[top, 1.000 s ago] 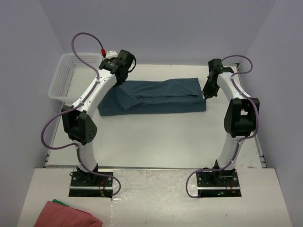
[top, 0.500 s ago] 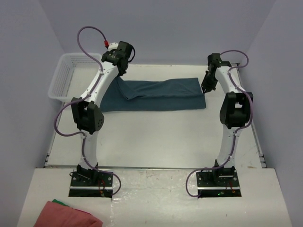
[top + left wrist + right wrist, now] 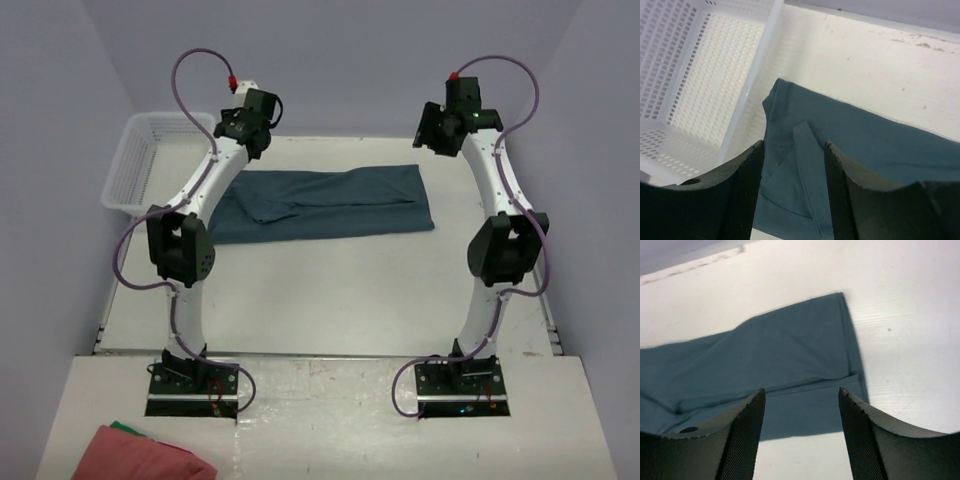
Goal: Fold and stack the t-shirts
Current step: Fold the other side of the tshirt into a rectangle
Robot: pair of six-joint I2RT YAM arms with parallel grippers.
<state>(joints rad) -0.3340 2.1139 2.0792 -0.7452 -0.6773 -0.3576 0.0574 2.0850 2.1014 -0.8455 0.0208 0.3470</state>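
top, t-shirt (image 3: pixel 325 203): dark teal-blue, laid flat on the table (image 3: pixel 330 290) as a long folded band, set crosswise on the far half between the two arms; its left end is crossed by the left arm.
top, left pincer (image 3: pixel 240 125): hangs above the band's far left corner, apart from the cloth; jaw gap cannot be told from this view.
top, right pincer (image 3: pixel 432 128): hangs above the far right corner, apart from the cloth; gap not readable here either.
top, basket (image 3: pixel 150 165): white, perforated, placed at the table's far left edge, near the shirt's left end.
top, pink-red cloth (image 3: pixel 140 455): green edge is seen; it is laid on the near platform, left of the left arm's base, well apart from the shirt.
left wrist, left pincer (image 3: pixel 794 146): fingers (image 3: pixel 740 195) are spread moderately wide, nothing is gripped; the shirt is seen below through the gap.
left wrist, t-shirt (image 3: pixel 865 150): left end is shown; a narrow folded strip and a diagonal crease are seen on top. The corner lies just beside the basket (image 3: pixel 715 90) wall; contact cannot be told.
left wrist, table (image 3: pixel 880 65): white, scuffed towards the far edge.
right wrist, right pincer (image 3: pixel 801 390): fingers (image 3: pixel 740 440) are spread wide, nothing is held; cloth is seen below through the gap.
right wrist, t-shirt (image 3: pixel 765 355): right end is shown; the top layer is set back from the lower one, so a step is seen along the near edge.
right wrist, table (image 3: pixel 900 315): white, bare surface is seen to the right of the shirt.
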